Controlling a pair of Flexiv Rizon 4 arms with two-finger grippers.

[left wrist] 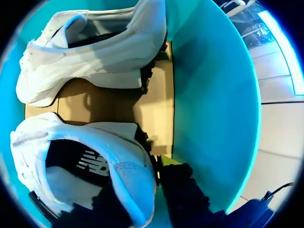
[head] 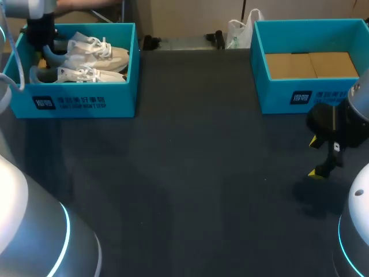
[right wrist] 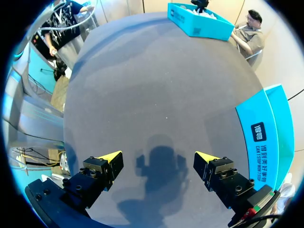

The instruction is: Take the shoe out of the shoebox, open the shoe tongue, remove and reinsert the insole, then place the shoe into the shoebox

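L hand (left wrist: 153, 186) was at heel of shoe (left wrist: 114, 152) inside L shoebox (head: 75, 103), shoe lengthwise along box; couldn't tell grip. R hand (right wrist: 159, 164) open, over counter (head: 190, 173), well apart.

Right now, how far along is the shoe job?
Nearly everything is finished: both white sneakers lie in the teal cardboard shoebox. In hand: the left gripper is at one sneaker's heel inside it. Left: releasing the heel, drawing the gripper out. The right gripper hangs open over the dark table.
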